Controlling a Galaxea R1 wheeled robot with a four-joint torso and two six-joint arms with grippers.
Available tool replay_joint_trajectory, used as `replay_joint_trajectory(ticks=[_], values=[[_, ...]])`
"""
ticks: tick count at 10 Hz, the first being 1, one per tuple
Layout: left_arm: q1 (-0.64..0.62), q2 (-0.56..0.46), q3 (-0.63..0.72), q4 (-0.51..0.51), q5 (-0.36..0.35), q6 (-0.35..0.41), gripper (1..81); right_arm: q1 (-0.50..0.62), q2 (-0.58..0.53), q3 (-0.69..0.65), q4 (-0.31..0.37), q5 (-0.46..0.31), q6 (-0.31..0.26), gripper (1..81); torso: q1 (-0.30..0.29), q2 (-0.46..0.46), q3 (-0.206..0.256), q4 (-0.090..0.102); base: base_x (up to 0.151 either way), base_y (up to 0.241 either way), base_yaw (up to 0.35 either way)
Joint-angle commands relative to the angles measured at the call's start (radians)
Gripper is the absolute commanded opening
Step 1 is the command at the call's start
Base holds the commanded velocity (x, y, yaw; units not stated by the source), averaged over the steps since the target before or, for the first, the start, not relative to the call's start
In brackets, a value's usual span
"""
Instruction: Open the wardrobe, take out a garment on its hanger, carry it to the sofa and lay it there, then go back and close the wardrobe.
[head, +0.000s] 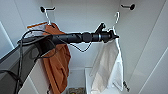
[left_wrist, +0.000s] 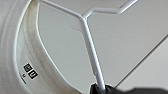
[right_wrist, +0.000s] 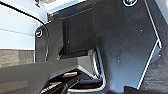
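Reaching into the open wardrobe (head: 82, 15), the left gripper (head: 115, 36) is closed on the white hanger (head: 115, 21); the white garment (head: 108, 66) hangs just below it, beside an orange garment (head: 57, 60).

Two garments hanging inside one open wardrobe (head: 82, 30): one white garment (head: 108, 67) at 4 o'clock, one rust-orange garment (head: 58, 60) at 8 o'clock. Two hangers: both white. Two dark wall pegs (head: 43, 9) up top. One arm reaching in.
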Motion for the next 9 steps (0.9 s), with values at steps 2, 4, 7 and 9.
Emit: replay_joint_trajectory(ticks=[2, 4, 7, 9], values=[[-0.165, 0.049, -0.046, 0.056, -0.060, 0.022, 1.0, 0.029, 0.000, 0.007, 0.008, -0.044, 0.001, 81.1, 0.000, 0.000, 0.000, 0.000, 0.000, 0.000, 0.000], [-0.165, 0.134, -0.146, 0.048, -0.034, 0.019, 1.0, 0.029, 0.000, 0.007, 0.008, -0.044, 0.001, 81.1, 0.000, 0.000, 0.000, 0.000, 0.000, 0.000, 0.000], [-0.168, 0.206, -0.211, 0.044, -0.038, 0.016, 1.0, 0.029, 0.000, 0.006, 0.006, -0.037, 0.001, 81.1, 0.000, 0.000, 0.000, 0.000, 0.000, 0.000, 0.000], [-0.163, 0.169, -0.172, 0.044, -0.048, 0.014, 1.0, 0.029, 0.000, 0.004, 0.005, -0.037, -0.001, 81.1, 0.000, 0.000, 0.000, 0.000, 0.000, 0.000, 0.000]])
